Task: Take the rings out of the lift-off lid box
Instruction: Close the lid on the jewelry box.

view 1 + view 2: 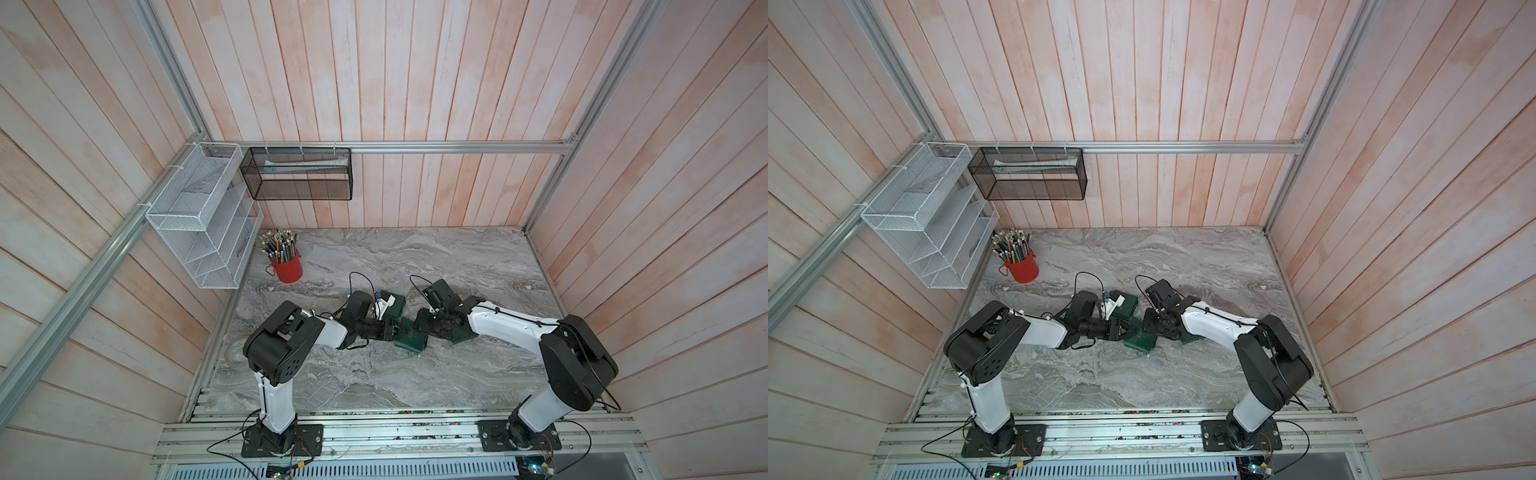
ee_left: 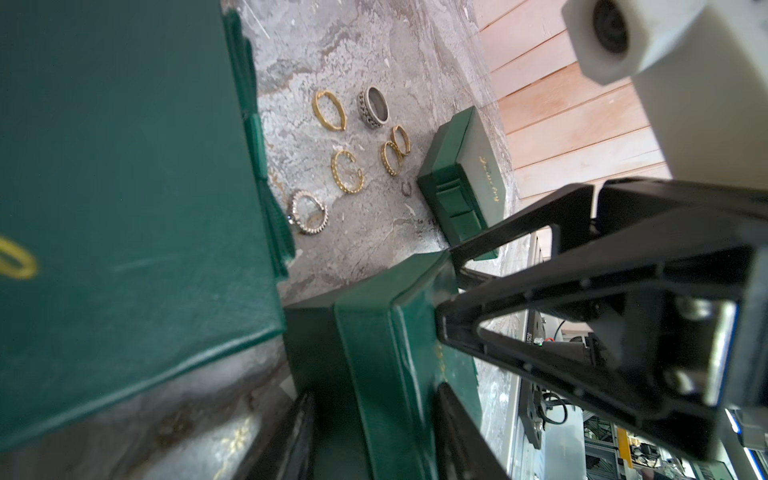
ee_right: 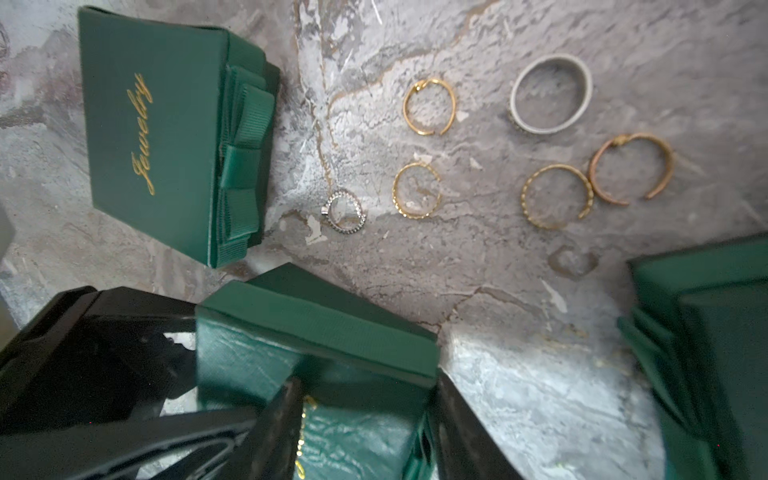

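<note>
Small dark-green gold-lettered lift-off lid box (image 3: pixel 316 353) sits directly between both pincers; arms equally near. Left pincer (image 2: pixel 374 411) part open, jaws clamped across one end. Right pincer (image 3: pixel 365 390) part open, clamped across opposite end. Judged pull axis: straight line, pincer to pincer. Lid looks on; which half each holds, cannot tell. Thin gold and silvery metal rings (image 3: pixel 552 61) lie loose on grey marble desk (image 3: pixel 540 395) just beyond this box. Any inside: hidden.
</note>
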